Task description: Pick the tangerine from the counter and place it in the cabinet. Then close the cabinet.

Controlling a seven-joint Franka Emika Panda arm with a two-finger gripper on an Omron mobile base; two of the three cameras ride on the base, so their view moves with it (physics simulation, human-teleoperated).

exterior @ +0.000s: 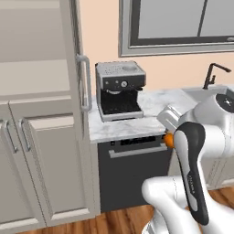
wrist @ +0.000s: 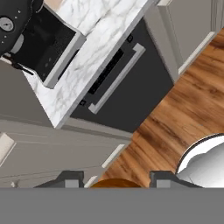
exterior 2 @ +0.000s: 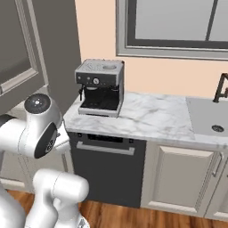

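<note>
Tangerine [exterior: 168,139], a small round bright-orange fruit, peeks out beside the white arm in the left base view, off the white-and-grey marbled counter [exterior: 151,109], level with its edge; the tall beige-grey cabinet [exterior: 36,68] stands closed, door flush. From the right base view, a silver espresso machine [exterior 2: 99,87] sits on the counter. In the hand view the gripper [wrist: 114,180] clamps the fruit, likely for carrying, above wooden flooring [wrist: 175,113].
</note>
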